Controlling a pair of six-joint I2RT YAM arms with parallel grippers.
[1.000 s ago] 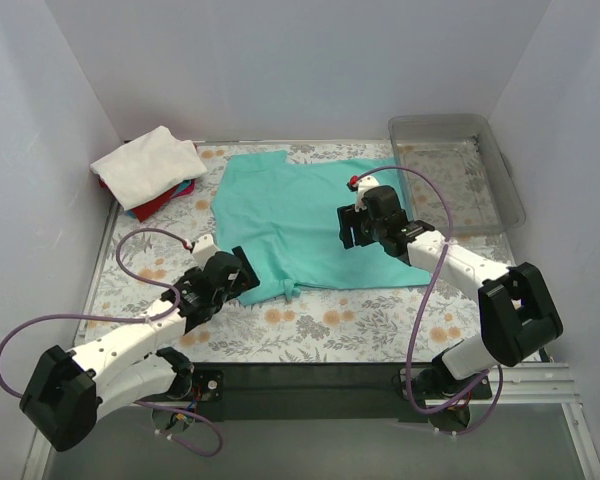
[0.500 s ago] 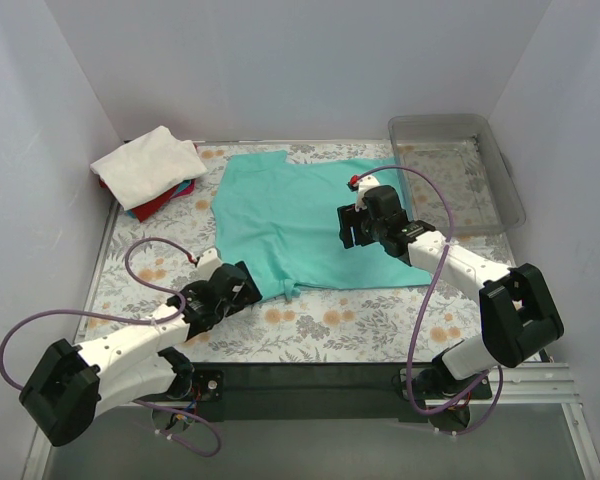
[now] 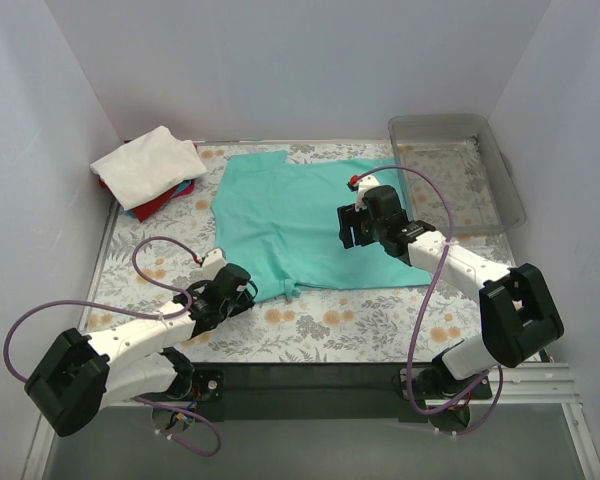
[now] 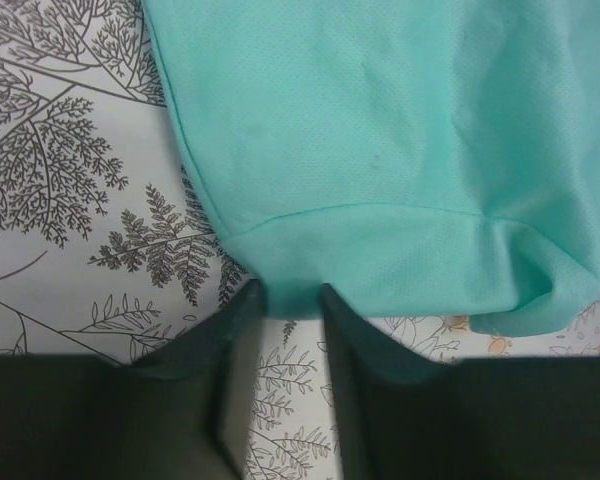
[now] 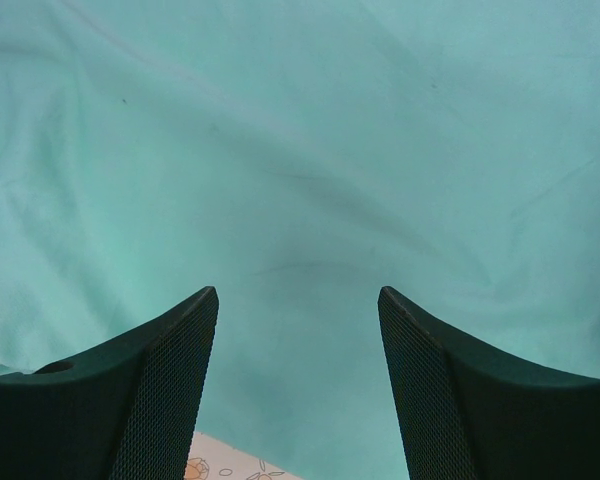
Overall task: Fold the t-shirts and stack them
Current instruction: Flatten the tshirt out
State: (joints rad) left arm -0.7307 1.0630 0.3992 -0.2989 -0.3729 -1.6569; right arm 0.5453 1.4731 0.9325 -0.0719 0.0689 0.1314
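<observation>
A teal t-shirt point(image 3: 300, 215) lies spread flat in the middle of the floral table. My left gripper point(image 3: 248, 290) is low at the shirt's near left corner. In the left wrist view, its jaws point(image 4: 285, 295) are drawn narrow, with the teal hem point(image 4: 290, 270) pinched between the fingertips. My right gripper point(image 3: 352, 228) hovers over the right half of the same shirt. Its jaws point(image 5: 298, 300) stand open, with only teal cloth point(image 5: 300, 150) below them. At the back left is a folded stack, with a white t-shirt point(image 3: 148, 163) on top and red point(image 3: 160, 203) and blue point(image 3: 183, 188) edges showing under it.
A clear grey plastic tray point(image 3: 502, 172) stands at the back right, close to the right wall. White walls close in the table on the left, back and right. The floral table top point(image 3: 380, 320) shows between the shirt and the arm bases.
My left gripper slid forward and down to the shirt's near left corner, and its wide-open jaws closed on the hem. The right arm has not moved.
</observation>
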